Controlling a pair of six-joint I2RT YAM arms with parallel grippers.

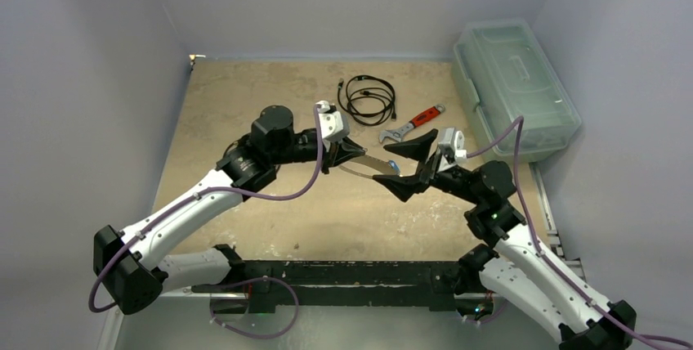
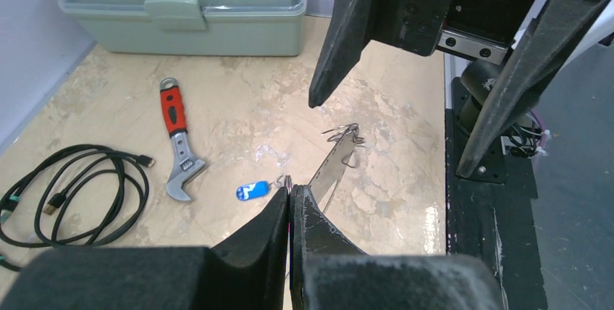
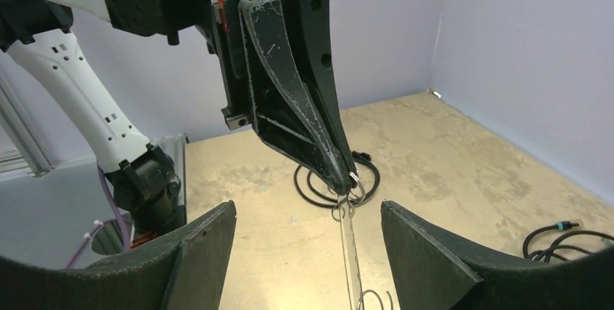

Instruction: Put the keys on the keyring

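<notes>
Over the beige tabletop point(image 1: 245, 113), the left claw point(image 2: 291, 198) pinches the keyring point(image 2: 329, 169); the right claw point(image 3: 308, 208) gapes wide.

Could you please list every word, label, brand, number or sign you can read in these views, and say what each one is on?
No text can be read in any view.
Blue key head: a white mark, too blurred to read.
Red-handled wrench: no lettering can be made out.
Clear storage box: no label shows.
</notes>
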